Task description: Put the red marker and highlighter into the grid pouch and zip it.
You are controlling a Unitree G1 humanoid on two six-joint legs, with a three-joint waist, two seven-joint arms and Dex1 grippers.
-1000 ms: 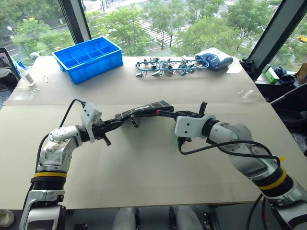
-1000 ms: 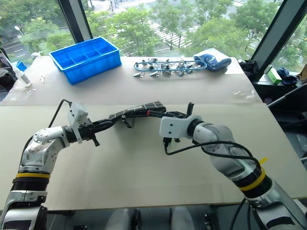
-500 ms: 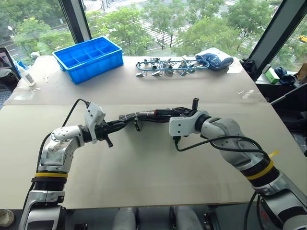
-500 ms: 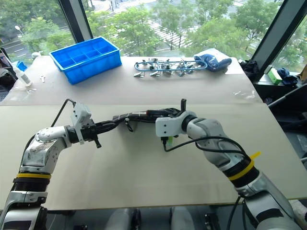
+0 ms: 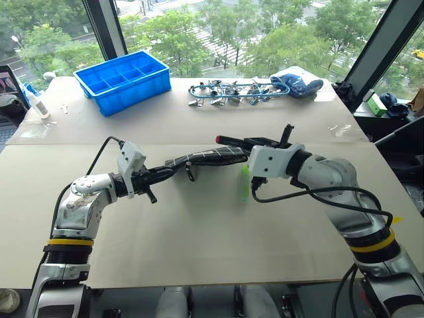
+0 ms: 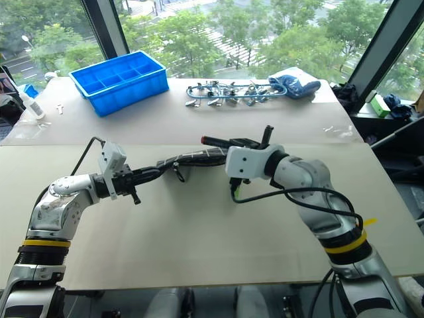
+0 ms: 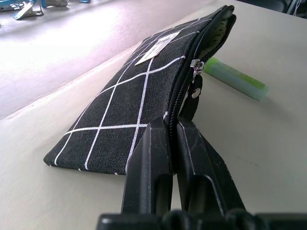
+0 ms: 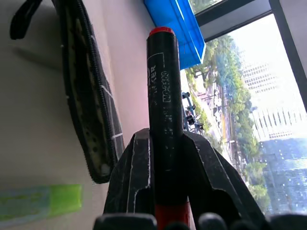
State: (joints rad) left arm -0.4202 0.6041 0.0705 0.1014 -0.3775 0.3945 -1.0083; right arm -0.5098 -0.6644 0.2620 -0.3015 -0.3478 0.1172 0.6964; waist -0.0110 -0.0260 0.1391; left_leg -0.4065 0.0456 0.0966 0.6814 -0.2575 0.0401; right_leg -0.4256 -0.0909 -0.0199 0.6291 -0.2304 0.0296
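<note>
Marker held beside the pouch mouth; highlighter loose on the desk.

My right gripper (image 5: 246, 141) clamps the red marker (image 5: 228, 140) just above the grid pouch (image 5: 205, 157); my left gripper (image 7: 170, 143) pinches its closed end. Highlighter (image 5: 244, 182) lies beside the pouch. Mouth gap looks narrow, so the tip may snag.

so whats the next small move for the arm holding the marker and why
Probably lower the marker's tip toward the pouch's open end and slide it in. The right gripper grips the marker above that narrow mouth, the left gripper pinches the pouch's other end, and the highlighter lies on the table, not yet packed.
</note>
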